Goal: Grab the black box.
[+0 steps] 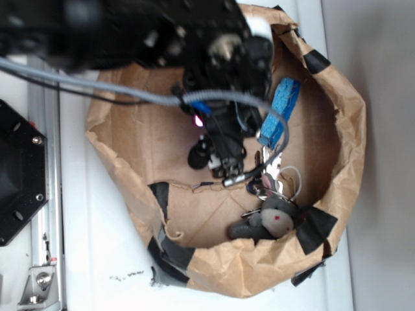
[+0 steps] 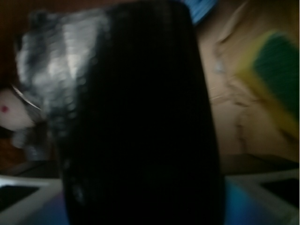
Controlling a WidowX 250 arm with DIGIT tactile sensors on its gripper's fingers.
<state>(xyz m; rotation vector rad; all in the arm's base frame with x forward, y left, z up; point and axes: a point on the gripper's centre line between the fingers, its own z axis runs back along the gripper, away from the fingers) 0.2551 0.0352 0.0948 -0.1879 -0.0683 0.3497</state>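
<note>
A white table [image 1: 97, 259] carries a taped brown paper basin [image 1: 259, 278]. Near its front rim lies a grey plush toy [image 1: 272, 217]. Farther in, the gripper [image 1: 224, 162] hangs over the floor; it is most likely holding something. In the wrist view the black box [image 2: 140, 117], glossy and round-edged, fills the frame, blurred, with a green-and-yellow sponge [image 2: 276, 70] right.

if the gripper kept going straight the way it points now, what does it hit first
Probably the black box: it fills the wrist view right in front of the gripper. Most likely they already touch.
</note>
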